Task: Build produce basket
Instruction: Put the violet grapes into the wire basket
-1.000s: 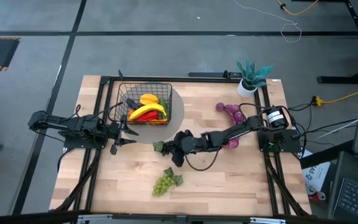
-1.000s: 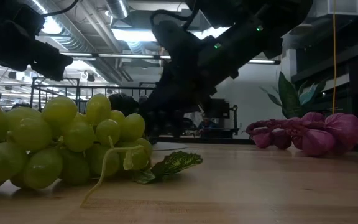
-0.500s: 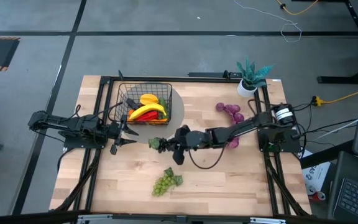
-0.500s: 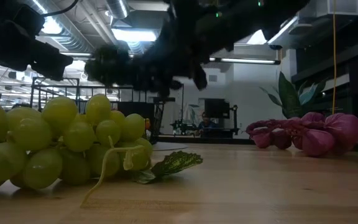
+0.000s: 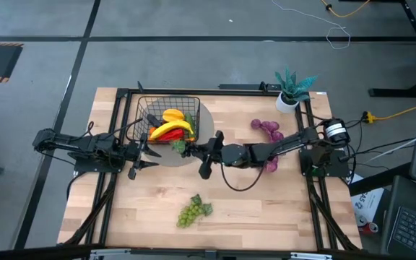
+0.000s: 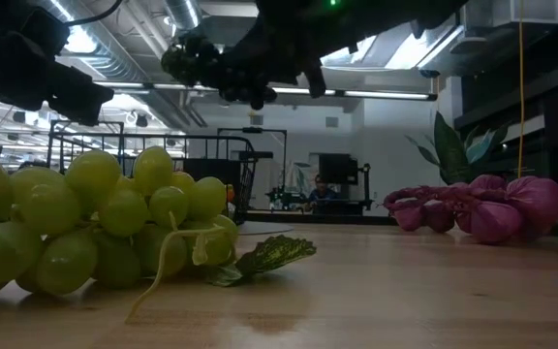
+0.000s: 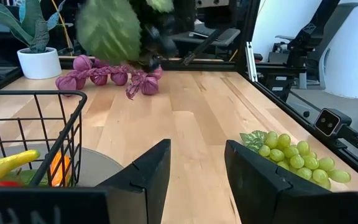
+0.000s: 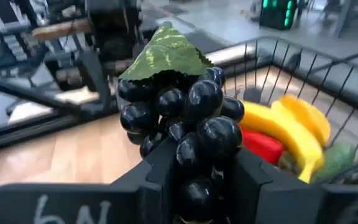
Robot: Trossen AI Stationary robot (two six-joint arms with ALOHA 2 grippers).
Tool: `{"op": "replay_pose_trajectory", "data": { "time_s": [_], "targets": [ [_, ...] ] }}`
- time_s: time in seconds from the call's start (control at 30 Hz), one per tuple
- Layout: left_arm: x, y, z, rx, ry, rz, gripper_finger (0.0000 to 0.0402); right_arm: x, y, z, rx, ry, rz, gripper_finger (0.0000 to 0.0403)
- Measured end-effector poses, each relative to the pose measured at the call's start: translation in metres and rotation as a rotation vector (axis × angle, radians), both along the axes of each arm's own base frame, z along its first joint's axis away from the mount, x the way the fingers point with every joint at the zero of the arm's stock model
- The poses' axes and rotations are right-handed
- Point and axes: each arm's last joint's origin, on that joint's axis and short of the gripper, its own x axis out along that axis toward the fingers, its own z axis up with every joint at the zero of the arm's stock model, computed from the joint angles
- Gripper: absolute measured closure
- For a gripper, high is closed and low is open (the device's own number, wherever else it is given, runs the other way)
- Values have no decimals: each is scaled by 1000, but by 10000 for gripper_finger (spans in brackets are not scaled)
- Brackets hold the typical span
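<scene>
Holding dark grapes point(image 8: 185, 121), right gripper point(image 5: 193, 149) beside basket point(image 5: 147, 108)

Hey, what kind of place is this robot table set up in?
Probably a robotics lab or workshop: exposed ceiling ducts and strip lights overhead, a grey concrete floor with loose cables, and metal frames and equipment behind the wooden table.

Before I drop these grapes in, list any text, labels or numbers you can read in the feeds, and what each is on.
No text reads fully.
Right wrist view: white characters on the right gripper body, cut off at the picture's edge, not readable.
Left wrist view: faint embossed marks on the left gripper body, too blurred to read.
Basket, dark grapes, green grapes: no labels visible.
</scene>
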Motion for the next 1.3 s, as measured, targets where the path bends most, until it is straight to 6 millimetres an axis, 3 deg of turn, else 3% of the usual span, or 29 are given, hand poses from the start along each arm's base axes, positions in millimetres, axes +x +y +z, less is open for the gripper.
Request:
{"op": "replay_pose_trajectory", "data": {
  "time_s": [0.23, 0.63, 1.1, 1.3],
  "targets": [
    [0, 0, 0, 0, 0, 0, 255, 5, -21, 14, -63, -121, -31, 302],
    [0, 0, 0, 0, 0, 0, 255, 21, -74, 57, -58, -249, -60, 302],
    [0, 0, 0, 0, 0, 0, 255, 21, -98, 57, -61, -216, -112, 302],
    [0, 0, 0, 0, 0, 0, 255, 28, -105, 48, -69, -230, 11, 302]
  ]
}}
